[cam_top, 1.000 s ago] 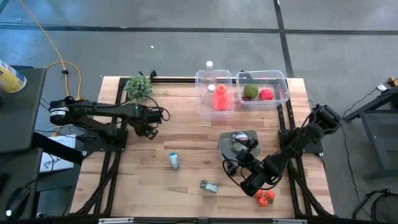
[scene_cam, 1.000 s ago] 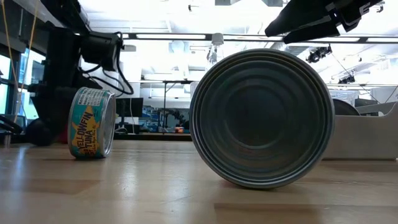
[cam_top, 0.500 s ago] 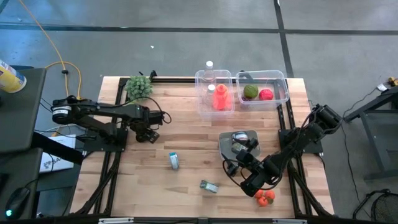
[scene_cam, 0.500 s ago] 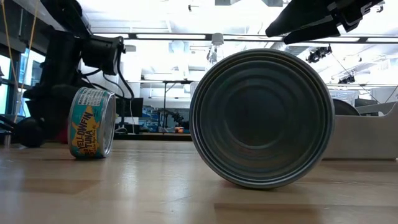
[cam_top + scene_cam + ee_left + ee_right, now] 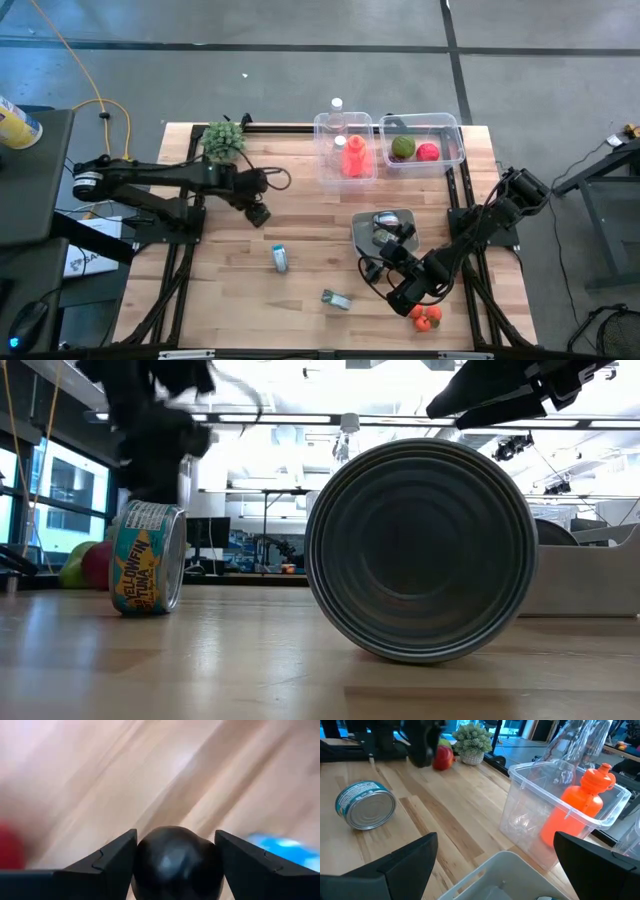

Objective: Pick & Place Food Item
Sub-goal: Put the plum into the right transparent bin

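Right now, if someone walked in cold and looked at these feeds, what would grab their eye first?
Probably the big tin can lying on its side, filling the low view with its ribbed end; in the high view it lies near the table's front edge. Next, the left gripper, holding a dark round item, out over the bare wood near a second can. The right gripper hangs open by the grey tray.

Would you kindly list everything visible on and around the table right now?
Cans: two, teal-labelled, lying front-centre.
Clear bins: two, far edge.
Bottles: three, one orange and two clear, left-hand bin.
Fruit: green and red, right-hand bin.
Plant: one, green, far-left corner.
Tray: one, grey, right of centre.
Tomatoes: orange-red, front-right edge.
Left gripper: closed on dark round item, mid-left.
Right gripper: open, by the tray.
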